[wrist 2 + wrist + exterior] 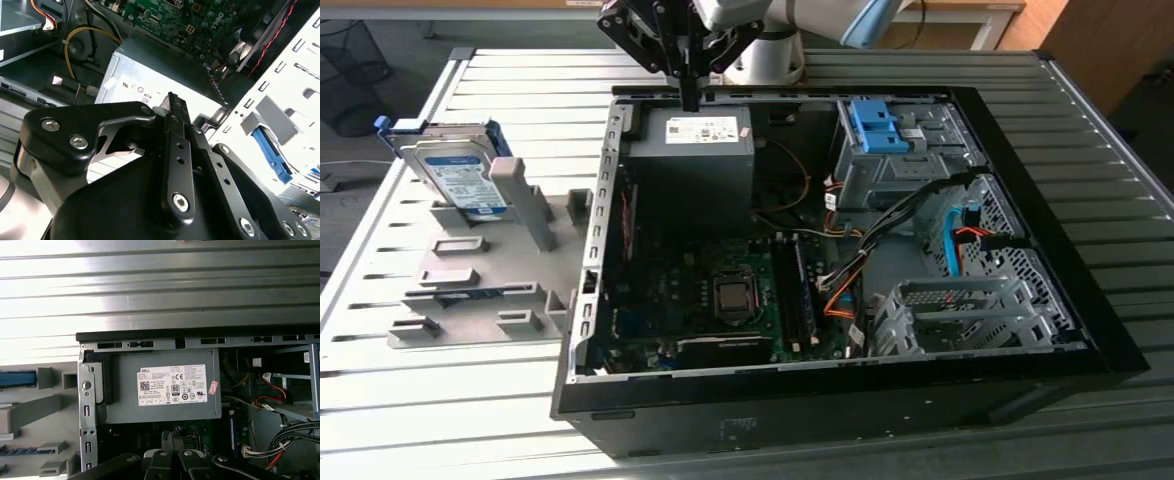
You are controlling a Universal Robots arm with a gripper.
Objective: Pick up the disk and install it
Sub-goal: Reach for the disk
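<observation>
Exterior view: the disk (458,178) stands on edge in a grey holder (494,270) on the slatted bench (454,400), at the exterior view's left and outside the open computer case (1067,300). Its long side runs roughly upright with a slight lean, its labelled face is turned towards the camera, and its blue rail is at the top. Nothing touches it.

The hand (690,98) hangs well apart from the disk, toward the exterior view's right. It is above the far edge of the case, just over the power supply (700,150). The first wrist view looks straight down on that box (160,390). In the second wrist view the hand (172,97) has its fingers drawn together with nothing between them. My judgement is that the pick-up has not begun: the disk lies sideways from the hand and lower, beyond the case wall.
</observation>
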